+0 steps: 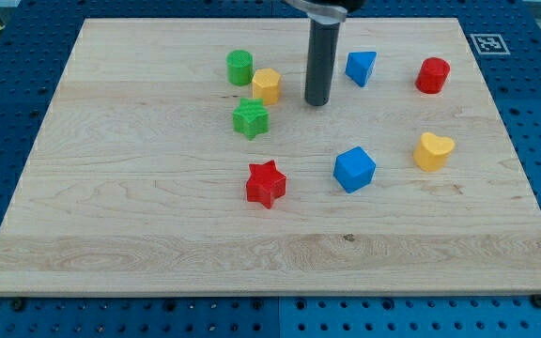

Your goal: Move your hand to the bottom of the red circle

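My tip (317, 102) rests on the table (139, 216) between the yellow block (267, 85) and blue triangle (361, 68); there are no fingers, nothing held. The red circle (432, 75) sits at 2 o'clock: light, rigid, likely slides easily, so stop just at its 6 o'clock without nudging

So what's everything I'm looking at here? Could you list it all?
Red plastic circle block: one, red, top right of the view.
Red plastic star block: one, red, centre.
Blue plastic triangle block: one, blue, top, right of the rod.
Blue plastic cube block: one, blue, right of the star.
Yellow plastic heart block: one, yellow, right side.
Yellow plastic hexagon block: one, yellow, top centre.
Green plastic cylinder block: one, green, beside the hexagon.
Green plastic star block: one, green, below the hexagon.
Wooden board: one, pale wood.
My tip: one, dark rod, between hexagon and triangle.
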Motion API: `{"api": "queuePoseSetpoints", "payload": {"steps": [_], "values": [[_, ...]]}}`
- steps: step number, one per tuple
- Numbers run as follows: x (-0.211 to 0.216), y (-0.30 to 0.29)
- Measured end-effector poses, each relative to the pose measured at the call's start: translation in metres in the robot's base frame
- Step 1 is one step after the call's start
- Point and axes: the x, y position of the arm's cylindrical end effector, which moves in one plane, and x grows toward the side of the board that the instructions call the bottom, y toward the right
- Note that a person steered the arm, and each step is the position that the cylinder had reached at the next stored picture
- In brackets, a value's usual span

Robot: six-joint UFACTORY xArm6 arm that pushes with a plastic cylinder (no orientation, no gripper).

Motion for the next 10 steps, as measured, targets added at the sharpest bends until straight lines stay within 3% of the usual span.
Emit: {"api": "queuePoseSetpoints", "payload": {"steps": [1,4,8,10], "values": [[-0.019,0.002],[-0.020,-0.058],[-0.019,0.026],[0.010,0.082]]}}
